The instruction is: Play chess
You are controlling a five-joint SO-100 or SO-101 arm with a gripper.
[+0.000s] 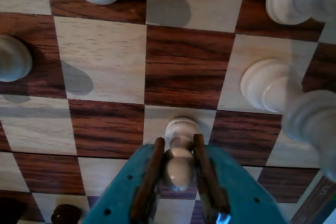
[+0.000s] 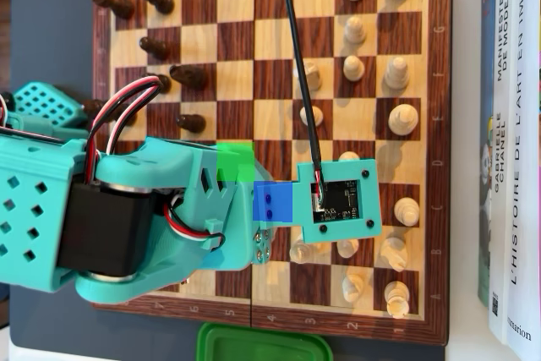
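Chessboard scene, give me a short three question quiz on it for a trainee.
1. True or false: the hand is shut on a white pawn.
2. In the wrist view, the square under that pawn's base is: A light, B dark.
3. What lies off the board at the overhead view's right edge?

Key: 1 true. 2 A. 3 books.
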